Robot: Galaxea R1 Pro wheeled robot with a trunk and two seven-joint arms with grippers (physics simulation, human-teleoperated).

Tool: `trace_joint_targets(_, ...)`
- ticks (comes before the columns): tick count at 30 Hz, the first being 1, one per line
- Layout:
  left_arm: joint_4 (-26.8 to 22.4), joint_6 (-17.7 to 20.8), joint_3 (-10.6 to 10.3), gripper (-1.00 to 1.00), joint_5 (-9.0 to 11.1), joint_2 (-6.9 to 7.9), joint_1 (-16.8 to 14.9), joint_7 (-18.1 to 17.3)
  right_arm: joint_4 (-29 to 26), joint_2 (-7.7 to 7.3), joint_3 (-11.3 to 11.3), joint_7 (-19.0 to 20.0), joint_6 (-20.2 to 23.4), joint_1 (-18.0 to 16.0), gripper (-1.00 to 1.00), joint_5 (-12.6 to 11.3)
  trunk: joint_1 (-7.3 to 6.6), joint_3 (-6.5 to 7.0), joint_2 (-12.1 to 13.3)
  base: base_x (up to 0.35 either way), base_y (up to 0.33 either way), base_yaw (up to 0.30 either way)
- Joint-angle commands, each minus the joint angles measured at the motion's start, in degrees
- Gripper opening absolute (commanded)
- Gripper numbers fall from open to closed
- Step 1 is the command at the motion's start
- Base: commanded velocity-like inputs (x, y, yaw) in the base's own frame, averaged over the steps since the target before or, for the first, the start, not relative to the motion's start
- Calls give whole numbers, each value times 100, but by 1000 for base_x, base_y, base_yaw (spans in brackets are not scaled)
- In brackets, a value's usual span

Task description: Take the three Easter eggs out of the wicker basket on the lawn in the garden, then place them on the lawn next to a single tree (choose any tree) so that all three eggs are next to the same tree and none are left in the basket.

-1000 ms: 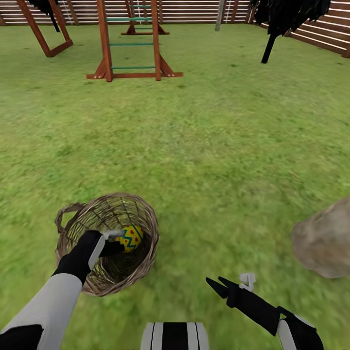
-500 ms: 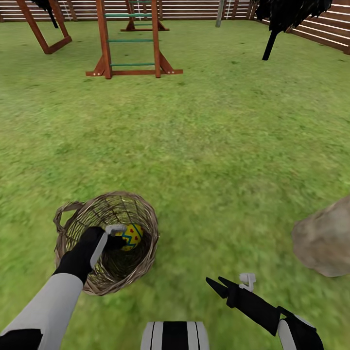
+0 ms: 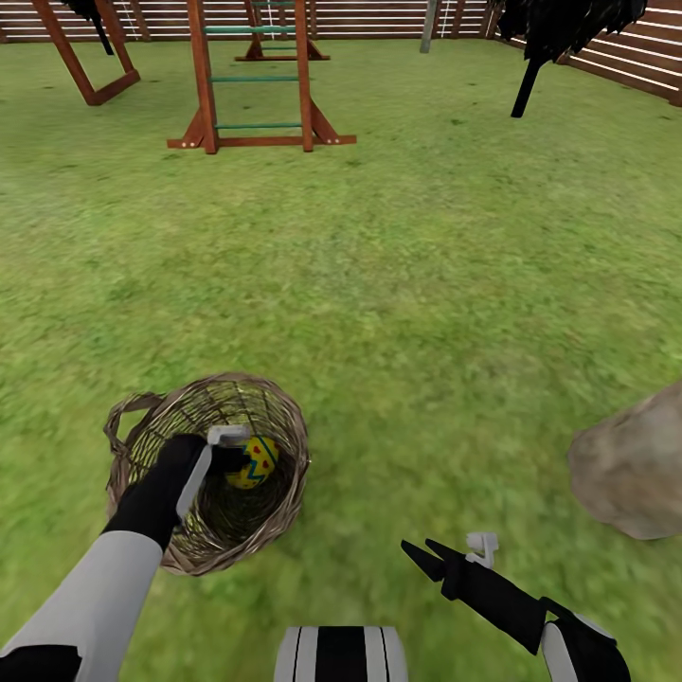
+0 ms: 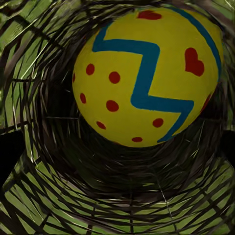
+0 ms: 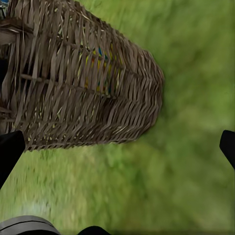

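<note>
Left hand [image 3: 237, 461] reached into round tan wicker basket [image 3: 284, 431] on green lawn [image 3: 426, 313]
Yellow egg with blue zigzag [image 3: 256, 461] is not yet pinched; right hand [image 3: 423, 552] is held spread at 5 o'clock of the basket

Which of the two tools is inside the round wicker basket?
The left tool, reaching the yellow zigzag egg inside the basket; the right tool is over grass.

yellow egg [image 4: 147, 73], blue zigzag, red dots

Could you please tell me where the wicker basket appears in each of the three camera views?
Head view: wicker basket on the lawn at lower left, around the left gripper.
Left wrist view: its weave surrounds the Easter egg.
Right wrist view: its outer wall, upper left.
Shared landmark: the egg, glimpsed through the weave.
</note>
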Motion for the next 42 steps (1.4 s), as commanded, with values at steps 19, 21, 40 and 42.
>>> trace_joint_targets(19, -291, 12, -31, 100, 49, 5, 3, 21, -1, 5, -11, 14, 40, -3, 100, -25, -1, -4, -1, 28, 0, 0)
trace_joint_targets(21, -291, 12, -31, 100, 49, 5, 3, 21, -1, 5, -11, 14, 40, -3, 100, -25, -1, -4, -1, 11, 0, 0)
trace_joint_targets(40, -283, 12, -31, 100, 49, 5, 3, 29, -1, 5, -11, 13, 40, -3, 100, -25, -1, -4, -1, 47, 22, 0)
trace_joint_targets(42, -283, 12, -31, 100, 49, 5, 3, 29, -1, 5, -11, 13, 40, -3, 100, -25, -1, -4, -1, 15, 5, 0)
